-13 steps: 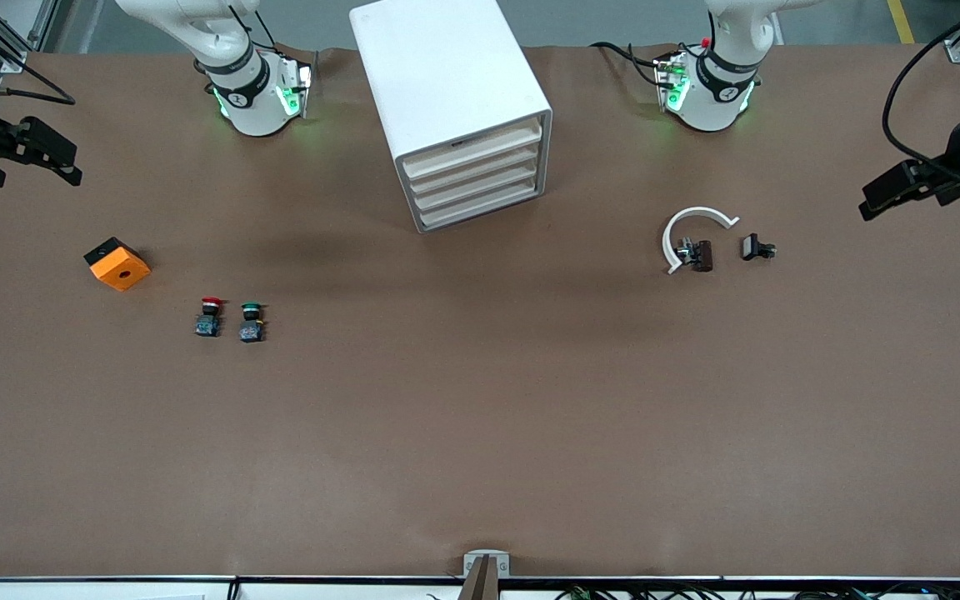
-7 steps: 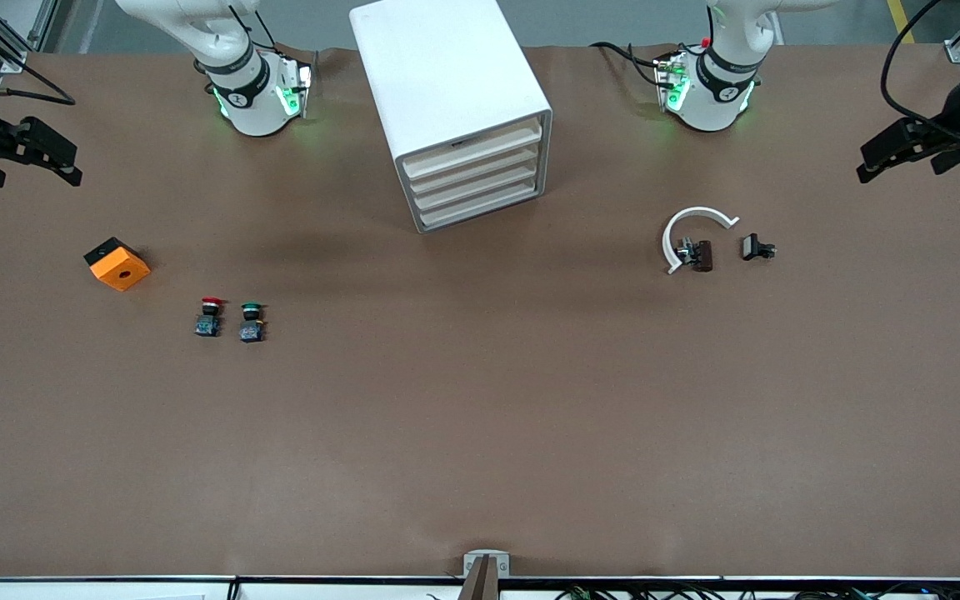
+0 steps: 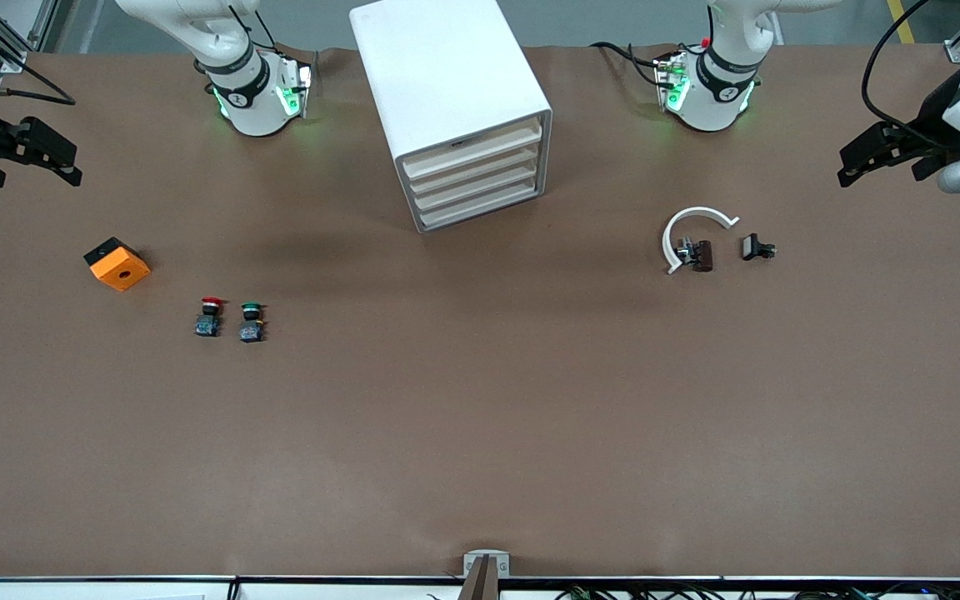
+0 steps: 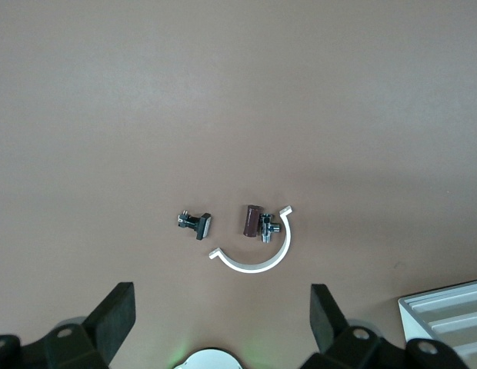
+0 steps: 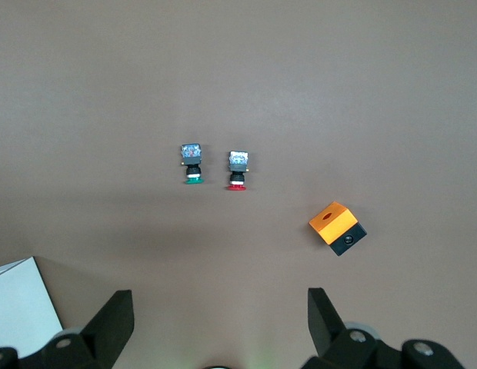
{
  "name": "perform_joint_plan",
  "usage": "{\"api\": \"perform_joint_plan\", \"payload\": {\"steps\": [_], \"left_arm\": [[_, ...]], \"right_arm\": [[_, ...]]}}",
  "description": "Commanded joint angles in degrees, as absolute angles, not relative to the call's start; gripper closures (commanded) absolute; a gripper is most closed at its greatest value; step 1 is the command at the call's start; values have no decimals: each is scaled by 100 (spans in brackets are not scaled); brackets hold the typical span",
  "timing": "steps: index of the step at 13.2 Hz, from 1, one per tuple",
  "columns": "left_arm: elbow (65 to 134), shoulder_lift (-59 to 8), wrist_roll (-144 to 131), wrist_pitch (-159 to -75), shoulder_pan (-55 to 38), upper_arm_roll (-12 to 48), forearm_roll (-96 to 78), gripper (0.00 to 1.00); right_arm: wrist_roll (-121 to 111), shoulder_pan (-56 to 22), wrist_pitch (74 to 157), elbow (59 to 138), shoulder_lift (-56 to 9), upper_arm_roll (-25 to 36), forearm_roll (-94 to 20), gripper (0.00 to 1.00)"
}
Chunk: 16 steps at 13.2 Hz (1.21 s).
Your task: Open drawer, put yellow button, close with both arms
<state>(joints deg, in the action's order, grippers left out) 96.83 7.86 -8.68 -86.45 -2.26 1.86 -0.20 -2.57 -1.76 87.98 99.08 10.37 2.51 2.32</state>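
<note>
At cabinet (image 3: pixel 451 100) top, drawer (image 3: pixel 472 151) is shut; yellow button visible on table. L gripper (image 3: pixel 847 169) and R gripper (image 3: pixel 73 167) hover either side of cabinet, fingers wide. I'd meet drawer front squarely, w/ slow pull.

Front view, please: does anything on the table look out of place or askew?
The white cabinet sits turned at an angle, not square to the table. A red-capped button and a green-capped button show; the yellow one is visible too.
</note>
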Motion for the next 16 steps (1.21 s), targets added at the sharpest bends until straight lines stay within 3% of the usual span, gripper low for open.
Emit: {"api": "perform_joint_plan", "payload": {"steps": [1,9,16], "left_arm": [[9809,914,-861,-8701,-211,184,0,0],[9941,923,-1169,-8745,44,606,0,0],[9651,827,-1134,-8684,35,571,9,0]], "right_arm": [[-272,-158,8692,9765,976,237,167,0],[-272,-149,8692,9729,984,237,176,0],[-272,-149,8692,9721,984,237,176,0]]}}
